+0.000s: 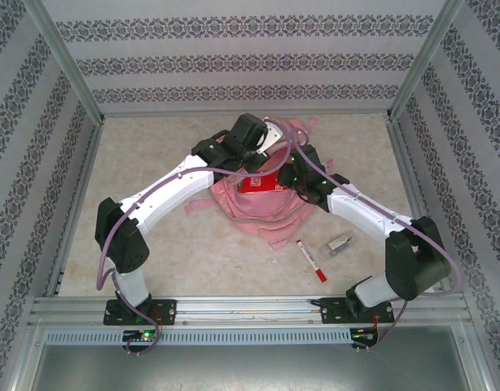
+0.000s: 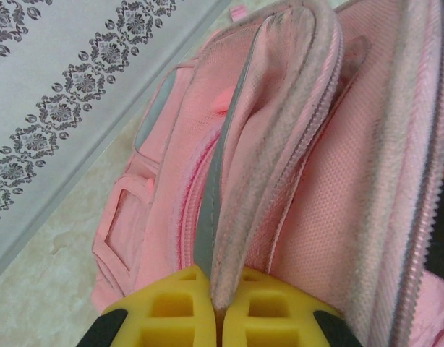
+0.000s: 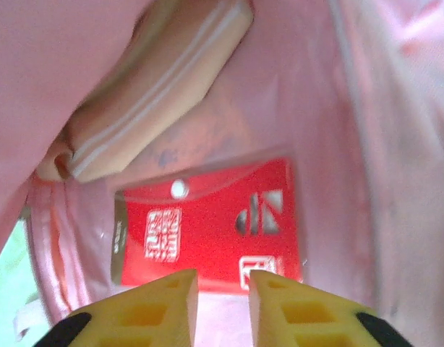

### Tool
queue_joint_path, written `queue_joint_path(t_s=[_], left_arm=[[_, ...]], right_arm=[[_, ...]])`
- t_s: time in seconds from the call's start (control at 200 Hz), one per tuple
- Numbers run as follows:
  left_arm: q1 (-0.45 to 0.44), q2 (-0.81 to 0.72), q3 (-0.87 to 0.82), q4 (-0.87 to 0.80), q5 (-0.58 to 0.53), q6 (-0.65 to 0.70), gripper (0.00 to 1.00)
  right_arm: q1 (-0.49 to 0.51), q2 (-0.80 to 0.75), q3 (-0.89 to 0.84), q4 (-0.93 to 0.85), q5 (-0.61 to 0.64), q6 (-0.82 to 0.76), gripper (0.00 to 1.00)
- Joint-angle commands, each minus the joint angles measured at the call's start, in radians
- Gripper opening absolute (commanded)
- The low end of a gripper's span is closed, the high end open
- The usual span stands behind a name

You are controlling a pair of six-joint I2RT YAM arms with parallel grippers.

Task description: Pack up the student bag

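Student bag [image 1: 248,216] lies mid-table, mouth open, top part hidden under both arms. Left gripper [image 2: 216,312] pinches a fold of its zip edge with the grey strip, fingers pressed together on the fabric. Right gripper [image 3: 223,303] is inside the bag, fingers a little apart with nothing between them. Ahead of them lies a red packet [image 3: 207,231], print blurred, and a tan pouch [image 3: 157,94], its end cut off. A marker [image 1: 311,261] and a small grey item [image 1: 339,244], too small to identify, lie on the table [image 1: 152,147] just right of the bag.

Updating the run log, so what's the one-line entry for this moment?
left gripper: shut on student bag rim | right gripper: open, inside bag over red snap folder | outside bag: red marker
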Motion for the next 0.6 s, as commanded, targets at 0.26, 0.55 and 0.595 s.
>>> queue_joint_path(t_s=[0.26, 0.55, 0.595], left_arm=[[-0.005, -0.045, 0.035, 0.106, 0.027, -0.031, 0.0], [-0.005, -0.061, 0.018, 0.117, 0.063, -0.011, 0.0], [-0.005, -0.068, 0.012, 0.119, 0.073, -0.005, 0.0]], right_arm=[[0.08, 0.118, -0.112, 0.11, 0.014, 0.098, 0.14], [0.024, 0.319, 0.034, 0.322, -0.089, -0.122, 0.14], [0.009, 0.346, 0.055, 0.356, -0.125, -0.149, 0.14]])
